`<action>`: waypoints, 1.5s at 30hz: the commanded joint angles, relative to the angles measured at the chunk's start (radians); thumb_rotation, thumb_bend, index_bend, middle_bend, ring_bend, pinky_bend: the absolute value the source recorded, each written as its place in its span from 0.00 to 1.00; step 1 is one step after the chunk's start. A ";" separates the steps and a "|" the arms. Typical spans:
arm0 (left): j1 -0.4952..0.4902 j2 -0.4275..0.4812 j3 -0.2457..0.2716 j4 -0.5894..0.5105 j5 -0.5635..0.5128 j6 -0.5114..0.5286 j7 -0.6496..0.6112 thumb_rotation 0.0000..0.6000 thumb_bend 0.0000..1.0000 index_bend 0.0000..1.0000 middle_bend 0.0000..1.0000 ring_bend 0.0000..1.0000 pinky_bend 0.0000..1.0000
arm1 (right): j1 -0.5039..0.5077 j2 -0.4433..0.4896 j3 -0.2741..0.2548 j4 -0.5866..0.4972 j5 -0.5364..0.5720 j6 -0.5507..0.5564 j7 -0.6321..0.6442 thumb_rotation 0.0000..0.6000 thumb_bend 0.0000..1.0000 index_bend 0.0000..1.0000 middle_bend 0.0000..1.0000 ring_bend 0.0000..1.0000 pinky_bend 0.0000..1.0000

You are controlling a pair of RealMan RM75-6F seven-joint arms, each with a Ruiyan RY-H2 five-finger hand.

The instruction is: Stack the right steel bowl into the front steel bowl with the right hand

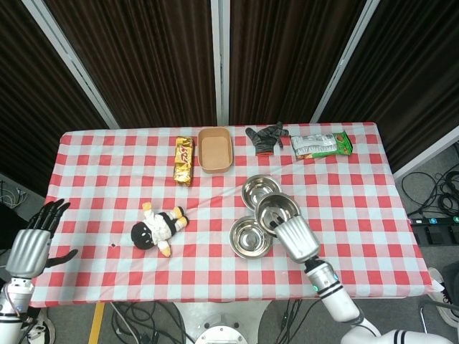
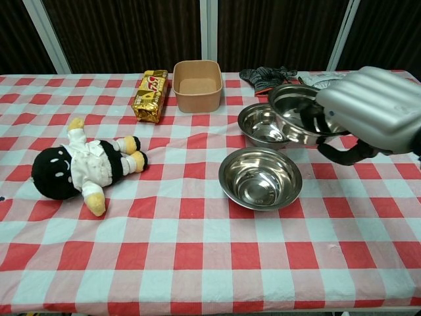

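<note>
My right hand (image 1: 297,239) (image 2: 371,113) holds a steel bowl (image 1: 278,211) (image 2: 297,112) by its rim, lifted off the table and tilted. It hangs above and a little to the right of the front steel bowl (image 1: 249,237) (image 2: 260,178), which stands empty on the checked cloth. The held bowl partly hides a third steel bowl (image 1: 257,188) (image 2: 262,125) behind it. My left hand (image 1: 32,242) hovers off the table's front left corner, fingers spread, holding nothing; only the head view shows it.
A black-and-white plush doll (image 1: 158,228) (image 2: 77,168) lies front left. At the back stand a gold snack pack (image 1: 183,160) (image 2: 150,96), a tan box (image 1: 215,150) (image 2: 197,85), a dark glove (image 1: 265,136) (image 2: 266,76) and a green snack bag (image 1: 320,145).
</note>
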 commanded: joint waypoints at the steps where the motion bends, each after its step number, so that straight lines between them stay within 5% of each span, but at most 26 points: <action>1: 0.002 0.001 0.001 0.002 -0.002 -0.002 -0.001 1.00 0.05 0.13 0.17 0.09 0.22 | 0.029 -0.032 0.007 -0.006 0.019 -0.032 -0.032 1.00 0.40 0.67 0.62 0.81 0.77; 16: 0.003 -0.003 0.003 0.023 0.000 -0.007 -0.024 1.00 0.05 0.13 0.17 0.09 0.22 | 0.074 -0.079 -0.031 -0.002 0.098 -0.093 -0.108 1.00 0.39 0.67 0.61 0.81 0.77; 20: 0.003 -0.003 0.001 0.027 0.001 -0.006 -0.024 1.00 0.05 0.13 0.17 0.09 0.22 | 0.095 -0.051 -0.040 -0.022 0.119 -0.137 -0.091 1.00 0.09 0.56 0.52 0.81 0.77; 23: 0.004 -0.003 0.000 0.029 0.000 -0.006 -0.025 1.00 0.05 0.13 0.17 0.09 0.22 | 0.104 -0.032 -0.044 -0.033 0.122 -0.146 -0.077 1.00 0.01 0.46 0.43 0.80 0.77; 27: 0.003 -0.002 -0.001 0.029 0.000 -0.007 -0.030 1.00 0.05 0.13 0.17 0.09 0.22 | 0.106 -0.008 -0.050 -0.053 0.117 -0.139 -0.060 1.00 0.00 0.35 0.33 0.79 0.77; 37: 0.001 -0.003 -0.002 0.023 0.004 -0.006 -0.028 1.00 0.05 0.13 0.17 0.09 0.22 | 0.087 0.078 -0.043 -0.104 0.104 -0.063 -0.029 1.00 0.00 0.34 0.32 0.79 0.77; 45: -0.003 -0.005 -0.001 0.017 0.006 -0.012 -0.017 1.00 0.05 0.13 0.17 0.09 0.22 | 0.129 0.062 0.028 0.029 0.172 -0.099 0.036 1.00 0.02 0.34 0.31 0.79 0.77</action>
